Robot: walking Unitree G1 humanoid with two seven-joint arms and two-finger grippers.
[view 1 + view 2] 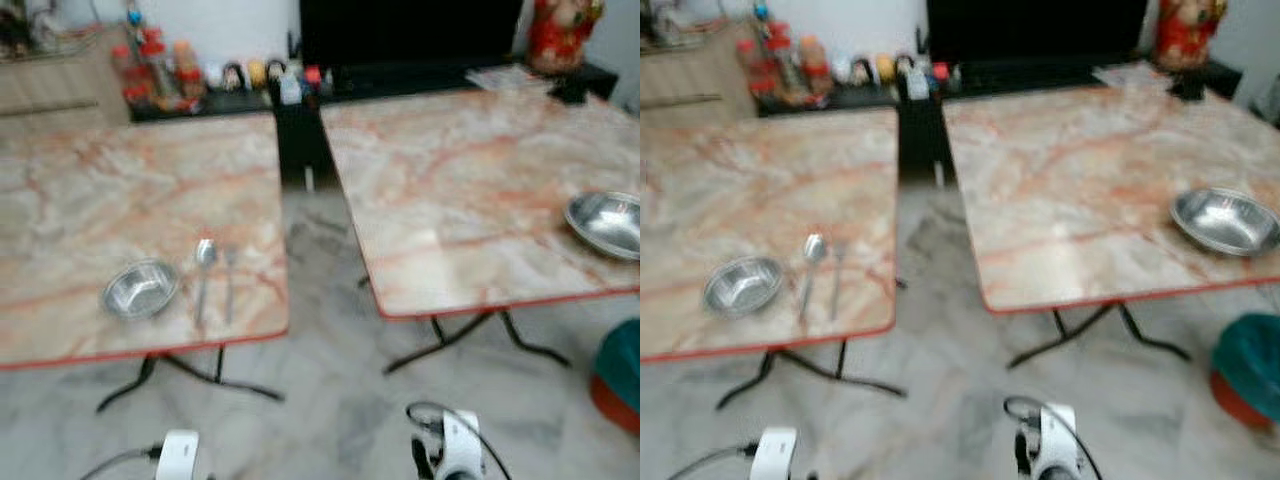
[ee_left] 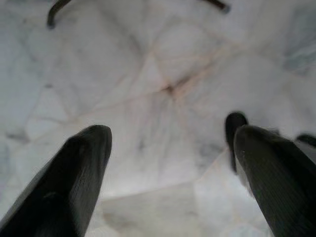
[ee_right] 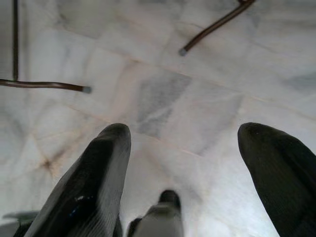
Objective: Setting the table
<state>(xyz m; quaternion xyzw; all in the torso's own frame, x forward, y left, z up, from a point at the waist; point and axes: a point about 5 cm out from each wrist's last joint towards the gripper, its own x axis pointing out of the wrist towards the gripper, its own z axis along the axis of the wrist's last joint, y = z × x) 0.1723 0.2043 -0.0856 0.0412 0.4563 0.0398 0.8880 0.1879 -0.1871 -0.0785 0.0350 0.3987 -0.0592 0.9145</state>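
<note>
Two marble-topped folding tables stand before me. On the left table (image 1: 120, 190) near its front edge sit a small steel bowl (image 1: 140, 290), a spoon (image 1: 204, 270) and a fork (image 1: 229, 282) side by side. A larger steel bowl (image 1: 606, 222) rests near the front edge of the right table (image 1: 460, 190). Both arms hang low over the floor. My left gripper (image 2: 170, 143) is open with only floor tiles between its fingers. My right gripper (image 3: 185, 143) is open too, pointing at the floor.
A gap of marble floor (image 1: 320, 300) runs between the tables, with their black legs (image 1: 190, 375) below. Bottles and jars (image 1: 160, 70) line a dark shelf behind, by a black screen. A teal and orange object (image 1: 620, 375) sits on the floor at right.
</note>
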